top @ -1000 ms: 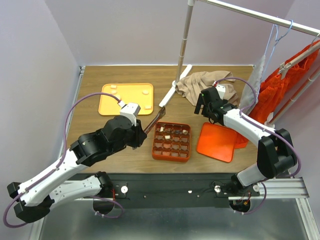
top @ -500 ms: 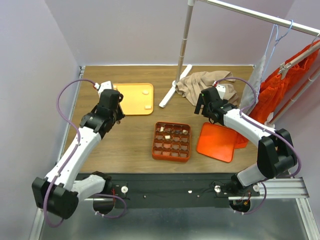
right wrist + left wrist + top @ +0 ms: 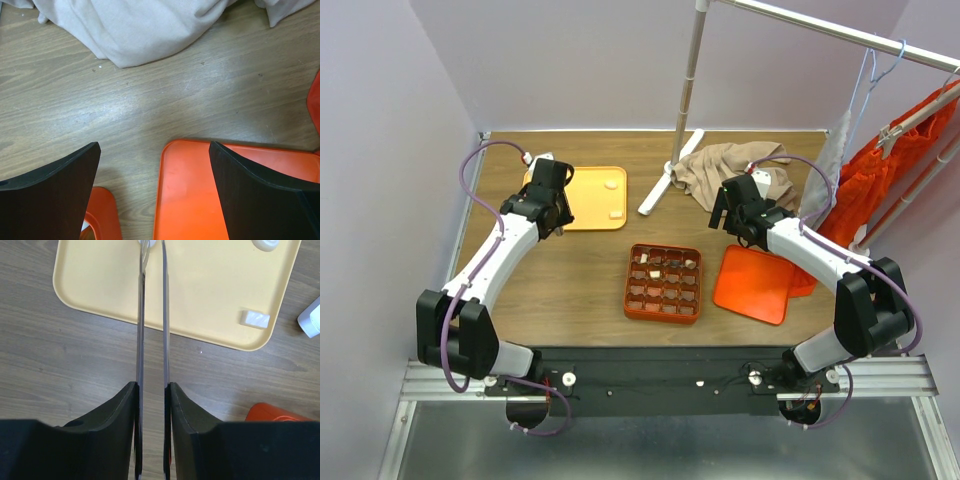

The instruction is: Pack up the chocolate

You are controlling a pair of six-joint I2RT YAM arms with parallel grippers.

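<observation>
Nearly closed, left hand (image 3: 152,244) at 1 cream chocolate (image 3: 146,247) on yellow tray (image 3: 210,285), right hand (image 3: 154,146) released.

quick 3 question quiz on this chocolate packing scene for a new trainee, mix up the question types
1. True or false: the right gripper has its jaws wide apart with nothing between them.
2. The left gripper hovers over which thing? A) the yellow tray B) the flat orange tray C) the beige cloth
3. Fill in: the chocolate in the gridded box sits in the rows ___ from the arm bases (nearest or farthest).
Key: 1 true; 2 A; 3 farthest.
</observation>
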